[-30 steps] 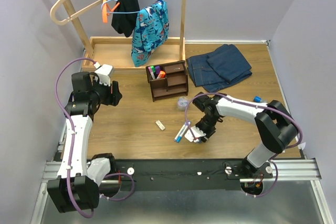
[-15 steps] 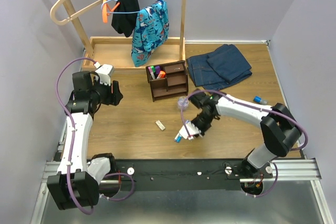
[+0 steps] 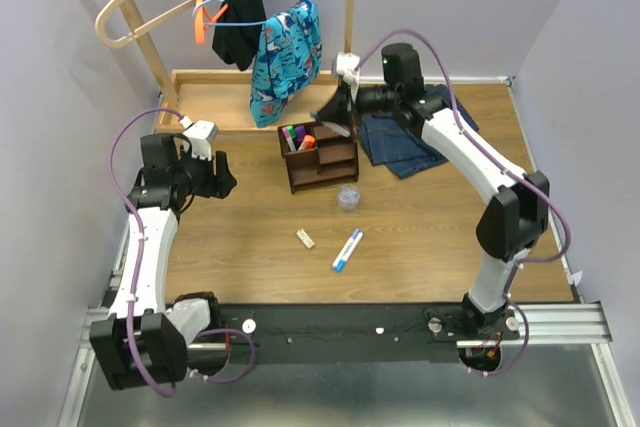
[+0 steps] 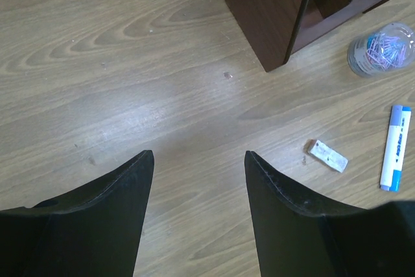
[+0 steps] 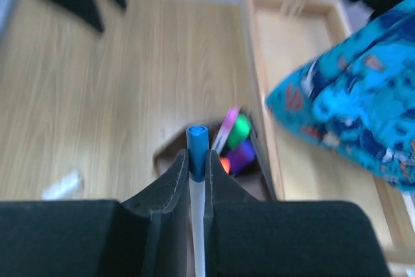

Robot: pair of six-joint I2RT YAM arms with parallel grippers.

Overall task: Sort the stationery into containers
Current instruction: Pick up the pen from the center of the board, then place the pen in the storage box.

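My right gripper (image 3: 333, 115) hangs over the back of the dark brown organiser (image 3: 322, 155), shut on a thin white pen with a blue cap (image 5: 197, 139). In the right wrist view the pen points down from the gripper (image 5: 197, 154) at a compartment that holds green (image 5: 241, 126), purple (image 5: 243, 154) and orange markers. On the table lie two more blue-and-white pens (image 3: 348, 249), a small white eraser (image 3: 305, 238) and a clear round tub (image 3: 348, 197). My left gripper (image 3: 222, 175) stands open over bare wood (image 4: 198, 155), left of the organiser (image 4: 272, 11).
Folded blue jeans (image 3: 420, 127) lie right of the organiser, under my right arm. A pale wooden tray (image 3: 215, 97) with tall posts stands at the back. From it hang a patterned blue shirt (image 3: 288, 57) and a black garment (image 3: 238, 17), close to my right gripper.
My right gripper closed on a pen near the table's front, lifted it and swung to the back, above the organiser. Two pens stayed on the table. The left arm has barely moved.
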